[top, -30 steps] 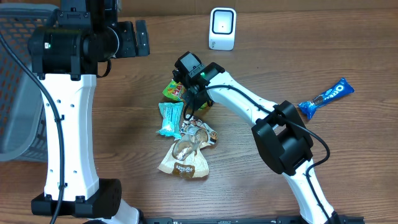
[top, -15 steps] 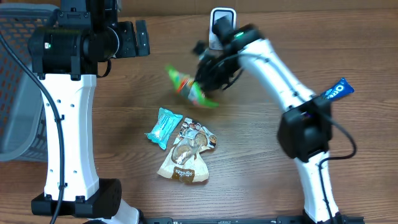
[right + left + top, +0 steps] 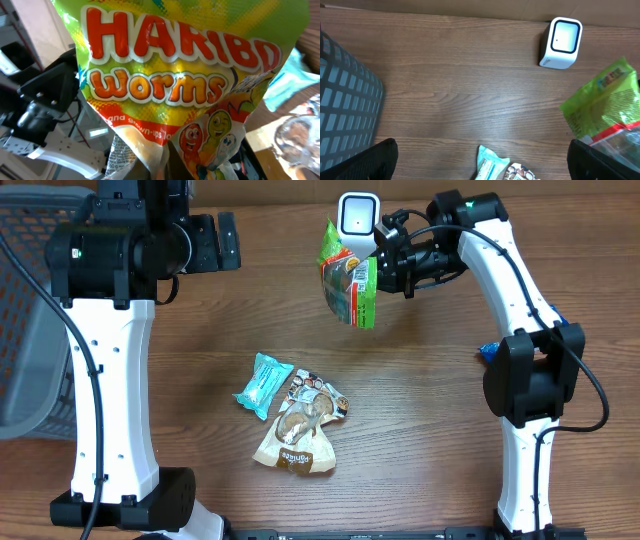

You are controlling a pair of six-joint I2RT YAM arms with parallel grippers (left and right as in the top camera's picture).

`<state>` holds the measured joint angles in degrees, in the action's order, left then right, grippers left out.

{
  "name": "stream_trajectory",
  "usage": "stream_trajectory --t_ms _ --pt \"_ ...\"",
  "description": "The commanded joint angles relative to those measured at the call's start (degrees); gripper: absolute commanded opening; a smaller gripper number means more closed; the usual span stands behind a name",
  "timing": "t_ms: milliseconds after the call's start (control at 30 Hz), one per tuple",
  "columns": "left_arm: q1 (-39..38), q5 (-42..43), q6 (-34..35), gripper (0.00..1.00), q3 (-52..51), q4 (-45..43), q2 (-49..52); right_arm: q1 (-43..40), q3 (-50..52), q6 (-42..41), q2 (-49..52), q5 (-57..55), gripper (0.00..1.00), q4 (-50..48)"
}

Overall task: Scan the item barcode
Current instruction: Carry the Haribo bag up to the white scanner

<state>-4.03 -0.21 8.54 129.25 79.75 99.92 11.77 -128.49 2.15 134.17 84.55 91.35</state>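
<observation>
Haribo worms bag (image 3: 347,275) hangs clear of the table (image 3: 200,380), pinched by one edge in your right gripper (image 3: 386,264), whose jaws are closed tight on it. The bag sticks out sideways from the fingers toward your left arm. From overhead it sits just beside the white scanner (image 3: 358,220), at its near edge. In the right wrist view its printed front fills the frame. Your left gripper (image 3: 228,242) stands wide open, holding nothing, well apart from the bag. A teal packet (image 3: 263,379) and a brown snack bag (image 3: 299,430) lie on the wood.
</observation>
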Motion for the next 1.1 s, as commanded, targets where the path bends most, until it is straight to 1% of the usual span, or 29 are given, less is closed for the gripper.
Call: stream_trajectory --t_ms 0,233,400,467,767,1067 --pt "-0.11 0.02 -1.05 1.00 -0.15 -0.07 0.15 0.39 -2.97 1.07 -8.04 5.42 0.04 -0.28" --pt "-0.11 0.02 -1.05 1.00 -0.15 -0.07 0.15 0.37 -3.82 0.37 -18.01 5.40 0.04 -5.92" --pt "-0.11 0.04 -1.05 1.00 -0.15 -0.07 0.15 0.15 -3.82 -3.19 -22.91 5.40 0.04 -12.28" --pt "-0.11 0.04 -1.05 1.00 -0.15 -0.07 0.15 0.15 -3.82 -4.39 -23.87 5.40 0.04 -14.34" --pt "-0.11 0.04 -1.05 1.00 -0.15 -0.07 0.15 0.15 -3.82 -4.35 -23.91 4.90 0.04 -15.63" --pt "-0.11 0.04 -1.05 1.00 -0.15 -0.07 0.15 0.15 -3.82 -4.35 -23.91 -1.57 0.04 -16.31"
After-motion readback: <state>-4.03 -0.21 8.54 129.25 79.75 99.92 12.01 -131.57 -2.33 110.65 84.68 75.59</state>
